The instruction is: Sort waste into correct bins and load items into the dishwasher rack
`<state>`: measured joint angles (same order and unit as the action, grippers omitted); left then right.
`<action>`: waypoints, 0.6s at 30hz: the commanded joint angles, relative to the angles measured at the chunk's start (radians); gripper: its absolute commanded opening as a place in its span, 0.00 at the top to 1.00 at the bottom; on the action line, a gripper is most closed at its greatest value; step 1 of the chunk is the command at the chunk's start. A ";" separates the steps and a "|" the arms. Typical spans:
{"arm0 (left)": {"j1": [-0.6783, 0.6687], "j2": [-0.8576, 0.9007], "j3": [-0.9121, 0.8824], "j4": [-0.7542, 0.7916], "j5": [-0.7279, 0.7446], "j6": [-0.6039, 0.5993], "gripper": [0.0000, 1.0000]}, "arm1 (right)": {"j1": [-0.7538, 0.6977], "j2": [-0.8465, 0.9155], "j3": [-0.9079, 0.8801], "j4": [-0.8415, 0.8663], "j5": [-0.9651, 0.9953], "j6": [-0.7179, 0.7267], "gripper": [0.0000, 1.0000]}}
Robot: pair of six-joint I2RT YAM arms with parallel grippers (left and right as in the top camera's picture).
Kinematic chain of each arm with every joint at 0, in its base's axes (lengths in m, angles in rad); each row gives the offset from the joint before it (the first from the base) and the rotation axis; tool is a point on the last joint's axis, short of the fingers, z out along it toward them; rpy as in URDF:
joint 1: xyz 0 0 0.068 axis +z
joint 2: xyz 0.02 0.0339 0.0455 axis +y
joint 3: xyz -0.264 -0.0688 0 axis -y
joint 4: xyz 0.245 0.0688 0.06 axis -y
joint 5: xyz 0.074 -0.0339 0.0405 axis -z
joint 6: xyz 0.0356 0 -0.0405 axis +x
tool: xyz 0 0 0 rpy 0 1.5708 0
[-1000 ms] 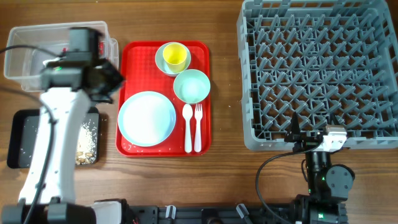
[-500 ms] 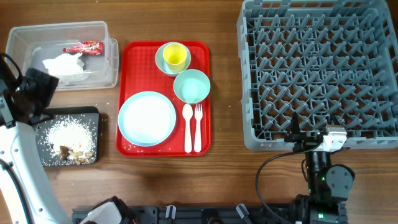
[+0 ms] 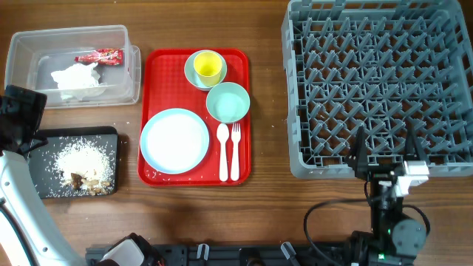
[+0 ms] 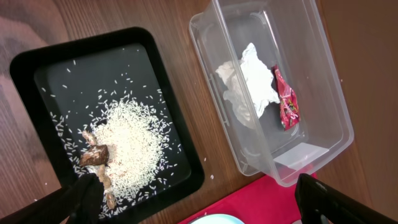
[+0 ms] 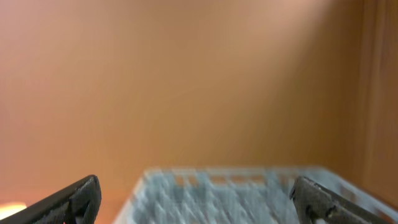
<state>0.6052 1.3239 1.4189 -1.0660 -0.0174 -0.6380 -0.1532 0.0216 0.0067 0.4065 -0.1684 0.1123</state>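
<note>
The crumpled white napkin (image 3: 76,76) (image 4: 252,84) and red foil wrapper (image 3: 98,56) (image 4: 286,102) lie inside the clear tub (image 3: 111,89) (image 4: 323,106). Rice and brown scraps (image 3: 83,176) (image 4: 96,155) are spread in the black tray (image 3: 44,188) (image 4: 37,68). On the red serving tray (image 3: 240,63) are the pale-blue plate (image 3: 175,140), mint-green bowl (image 3: 228,102), yellow cup (image 3: 208,66) in a pale-blue bowl, spoon (image 3: 223,151) and fork (image 3: 236,151). My left gripper (image 3: 22,122) (image 4: 205,205) hangs open and empty near the black tray. My right gripper (image 3: 384,151) (image 5: 199,205) is open at the front edge of the grey rack (image 3: 377,89) (image 5: 236,193).
The right wrist view is blurred, showing only the rack's far rim and lattice and brown wood. Bare wooden table lies between the red serving tray and the rack, and along the front edge.
My left arm has swung away from the clear tub to the left edge and its jaws have opened, leaving napkin and wrapper in the tub. The right gripper has shifted slightly and turned.
</note>
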 commanded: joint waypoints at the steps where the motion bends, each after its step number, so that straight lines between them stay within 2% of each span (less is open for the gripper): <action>1: 0.006 -0.002 0.012 0.000 0.008 0.001 0.00 | 0.002 -0.005 -0.002 0.144 -0.122 0.291 0.00; 3: 0.006 -0.002 0.012 0.000 0.008 0.001 0.00 | 0.002 -0.003 -0.002 0.298 -0.120 0.386 0.00; 7: 0.006 -0.002 0.012 0.000 0.008 0.001 0.00 | 0.002 0.046 0.031 0.549 -0.095 0.385 0.00; 10: 0.006 -0.002 0.012 0.000 0.008 0.001 0.00 | 0.002 0.166 0.147 0.530 -0.099 0.385 0.00; 12: 0.006 -0.002 0.012 0.000 0.008 0.001 0.00 | 0.002 0.305 0.253 0.520 -0.145 0.384 0.00; 15: 0.006 -0.002 0.012 0.000 0.008 0.001 0.00 | 0.002 0.571 0.474 0.498 -0.323 0.385 0.00; 18: 0.006 -0.002 0.012 0.000 0.008 0.001 0.00 | 0.019 0.840 0.726 0.399 -0.544 0.394 0.00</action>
<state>0.6052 1.3239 1.4189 -1.0687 -0.0101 -0.6380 -0.1524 0.6537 0.5346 0.8661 -0.4507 0.4820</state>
